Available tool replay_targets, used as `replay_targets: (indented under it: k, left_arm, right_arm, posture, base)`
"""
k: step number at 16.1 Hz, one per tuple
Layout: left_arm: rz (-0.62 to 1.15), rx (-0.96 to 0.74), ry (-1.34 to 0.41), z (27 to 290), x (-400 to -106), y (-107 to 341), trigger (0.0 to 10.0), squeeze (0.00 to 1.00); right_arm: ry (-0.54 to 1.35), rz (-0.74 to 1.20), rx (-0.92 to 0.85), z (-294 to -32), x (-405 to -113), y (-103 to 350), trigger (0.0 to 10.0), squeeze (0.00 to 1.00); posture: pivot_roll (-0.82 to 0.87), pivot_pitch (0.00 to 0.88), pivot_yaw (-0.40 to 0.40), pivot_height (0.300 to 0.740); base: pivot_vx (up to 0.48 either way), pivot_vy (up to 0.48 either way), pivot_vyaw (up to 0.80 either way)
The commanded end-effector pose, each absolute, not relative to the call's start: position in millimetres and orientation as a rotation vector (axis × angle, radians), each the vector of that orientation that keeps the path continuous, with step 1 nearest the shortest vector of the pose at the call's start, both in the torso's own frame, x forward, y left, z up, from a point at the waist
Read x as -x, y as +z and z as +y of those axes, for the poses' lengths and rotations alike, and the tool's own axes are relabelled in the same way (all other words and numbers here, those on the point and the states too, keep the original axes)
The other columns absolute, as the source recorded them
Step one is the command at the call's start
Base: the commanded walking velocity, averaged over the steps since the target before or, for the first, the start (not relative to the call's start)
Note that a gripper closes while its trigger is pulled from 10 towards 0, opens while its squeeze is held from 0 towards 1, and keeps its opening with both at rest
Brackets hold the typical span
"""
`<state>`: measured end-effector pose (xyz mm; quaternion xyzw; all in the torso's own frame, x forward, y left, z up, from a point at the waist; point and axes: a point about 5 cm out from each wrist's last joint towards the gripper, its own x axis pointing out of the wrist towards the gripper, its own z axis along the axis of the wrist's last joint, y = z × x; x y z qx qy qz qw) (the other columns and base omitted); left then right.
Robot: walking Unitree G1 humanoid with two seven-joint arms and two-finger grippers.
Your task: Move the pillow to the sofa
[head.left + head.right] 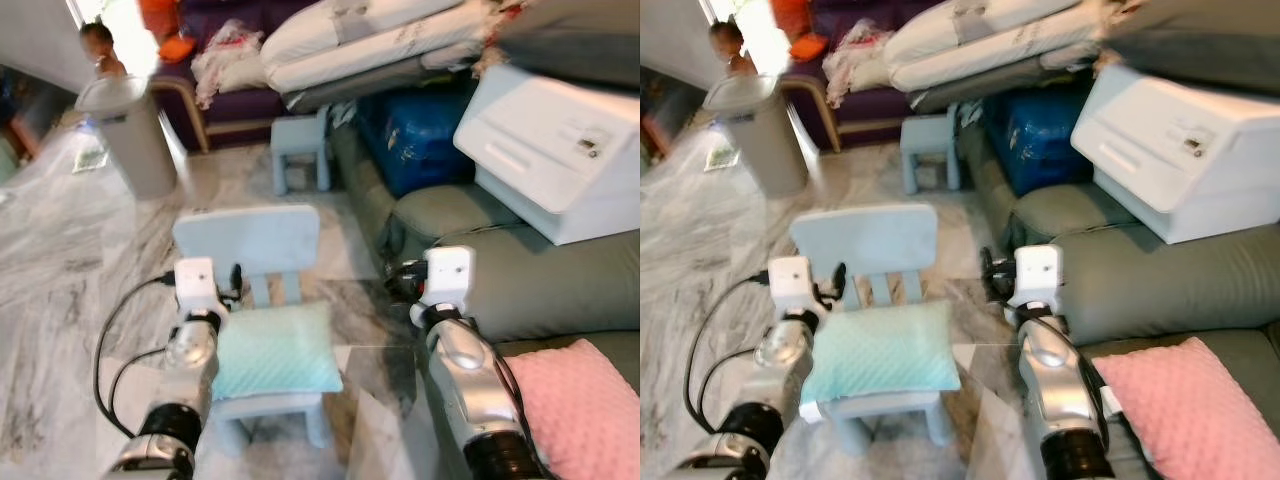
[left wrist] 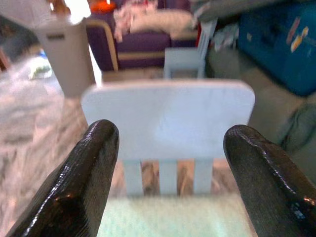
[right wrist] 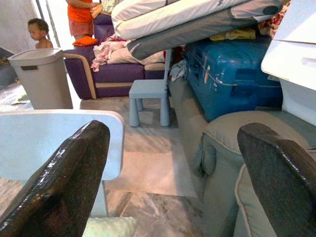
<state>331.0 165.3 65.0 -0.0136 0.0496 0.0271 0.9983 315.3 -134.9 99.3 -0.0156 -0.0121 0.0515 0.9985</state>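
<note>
The mint pillow (image 1: 275, 350) lies on the small chair's (image 1: 247, 240) seat between my left pincer (image 2: 168, 163) and right pincer (image 3: 173, 177), both spread apart, and I judge an uneven squeeze could topple that light chair.

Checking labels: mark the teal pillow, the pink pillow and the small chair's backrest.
teal pillow (image 1: 275, 350): left eye view, middle of its top face.
pink pillow (image 1: 1180, 410): right eye view, centre of its top face.
small chair (image 1: 247, 238): left eye view, middle of the backrest.
</note>
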Motion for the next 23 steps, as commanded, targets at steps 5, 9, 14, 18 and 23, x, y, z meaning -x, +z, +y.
replay_targets:
  k: [5, 9, 14, 18, 23]
  left_arm:
    - [0.097, 0.012, 0.04, 159.0, -331.3, 65.1, 10.0, 0.0]
    - [0.068, -0.012, 0.036, 158.0, -331.6, 67.8, 10.0, 0.0]
    - [0.072, -0.022, 0.031, 158.0, -331.6, 66.9, 10.0, 0.0]
    - [0.086, 0.008, 0.02, 157.2, -330.2, 64.0, 10.0, 0.0]
    - [0.094, 0.046, 0.012, 159.1, -327.4, 60.8, 10.0, 0.0]
  right_arm:
    - [0.085, -0.023, 0.024, -142.9, -315.4, 98.1, 10.0, 0.0]
    - [0.092, -0.026, 0.028, -142.7, -315.5, 97.5, 10.0, 0.0]
    - [0.114, -0.036, 0.025, -139.7, -314.3, 98.1, 10.0, 0.0]
    - [0.111, -0.037, 0.025, -141.0, -313.7, 98.4, 10.0, 0.0]
    - [0.138, -0.045, 0.045, -138.2, -311.0, 98.3, 10.0, 0.0]
  posture:
    - [-0.15, 0.0, 0.086, 0.74]
    - [-0.15, 0.0, 0.089, 0.74]
    - [-0.15, 0.0, 0.088, 0.74]
    - [-0.16, 0.0, 0.086, 0.74]
    - [-0.16, 0.0, 0.083, 0.74]
  base:
    - [0.0, 0.254, 0.0]
    - [0.0, 0.0, 0.0]
    - [0.0, 0.0, 0.71]
    - [0.0, 0.0, 0.36]
    - [0.0, 0.0, 0.0]
